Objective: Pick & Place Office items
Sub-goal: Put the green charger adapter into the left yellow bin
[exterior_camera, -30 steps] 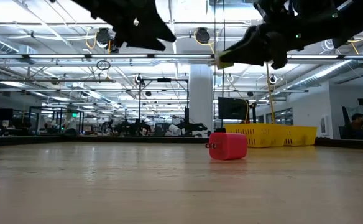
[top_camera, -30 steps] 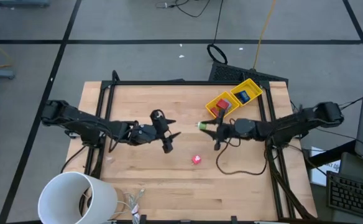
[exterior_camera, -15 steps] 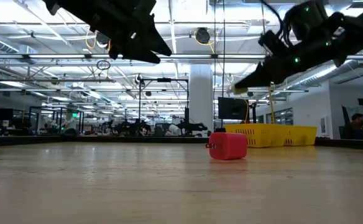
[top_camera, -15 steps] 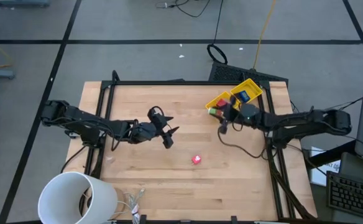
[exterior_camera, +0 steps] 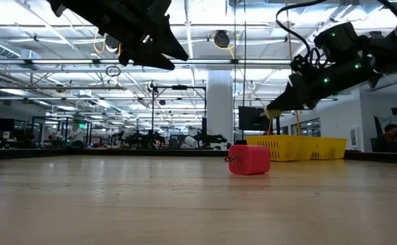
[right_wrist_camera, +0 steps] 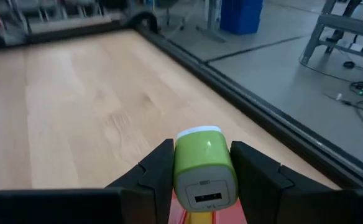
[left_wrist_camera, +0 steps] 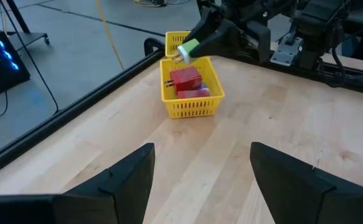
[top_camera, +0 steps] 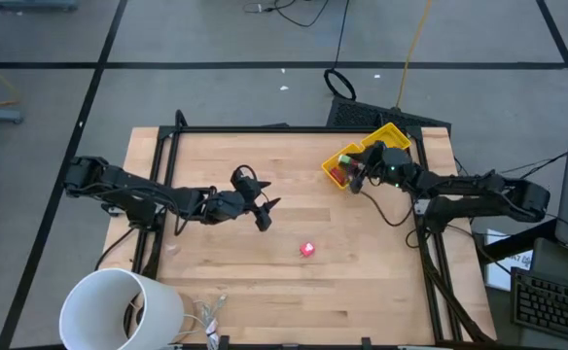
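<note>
While its fingers pinch a small green-and-white charger block (right_wrist_camera: 203, 165), the right gripper (top_camera: 358, 173) hangs over the yellow plastic mesh bin (left_wrist_camera: 196, 107) holding red blocks (left_wrist_camera: 185, 79). The left gripper (top_camera: 262, 212) hovers mid-worktop, fingers (left_wrist_camera: 123, 180) spread and empty. A pink-red block (top_camera: 307, 250) lies on the wooden worktop (top_camera: 226, 262).

Open workshop hall around a wooden table

Grey floor (top_camera: 216, 87) with dark seams fills the high view's top; in the low view, ceiling strip lights (exterior_camera: 42, 85) recede upper left and a white column (exterior_camera: 219, 109) stands centre.
</note>
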Motion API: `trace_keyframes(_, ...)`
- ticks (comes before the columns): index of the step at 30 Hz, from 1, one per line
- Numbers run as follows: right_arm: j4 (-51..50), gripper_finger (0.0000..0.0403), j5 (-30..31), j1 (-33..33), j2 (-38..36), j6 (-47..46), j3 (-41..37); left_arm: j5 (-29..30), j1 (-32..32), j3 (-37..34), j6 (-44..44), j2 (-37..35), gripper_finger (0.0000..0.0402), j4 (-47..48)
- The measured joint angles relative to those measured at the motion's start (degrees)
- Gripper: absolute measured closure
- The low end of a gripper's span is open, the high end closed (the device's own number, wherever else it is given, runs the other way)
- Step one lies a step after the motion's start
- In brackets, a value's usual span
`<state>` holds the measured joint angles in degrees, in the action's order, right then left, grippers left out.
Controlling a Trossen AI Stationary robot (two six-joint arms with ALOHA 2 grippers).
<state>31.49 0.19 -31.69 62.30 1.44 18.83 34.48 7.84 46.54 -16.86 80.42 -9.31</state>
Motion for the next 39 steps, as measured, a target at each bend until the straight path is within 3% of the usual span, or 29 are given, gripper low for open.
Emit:
trace_keyframes(6, 8.96, 0.0277, -3.1, -4.48, 0.0, -3.74, -4.45, 0.0, 0.0, 0.0, -0.02, 0.0, 0.0153, 0.01)
trace_keyframes(13, 9.05, 0.0277, 2.91, -7.04, 0.0, -1.99, -6.42, 0.0, 0.0, 0.0, -0.04, 0.0, 0.0154, -0.05)
trace_keyframes(23, 8.36, 0.0277, 3.12, -9.48, 0.02, -2.89, -6.74, 0.01, 0.0, 0.01, -0.09, 0.02, 0.0133, -1.3)
trace_keyframes(39, 11.46, 0.0277, 2.99, -10.73, 7.46, -2.91, -6.76, 0.02, 0.0, 0.02, -0.09, 0.02, 0.0156, -1.3)
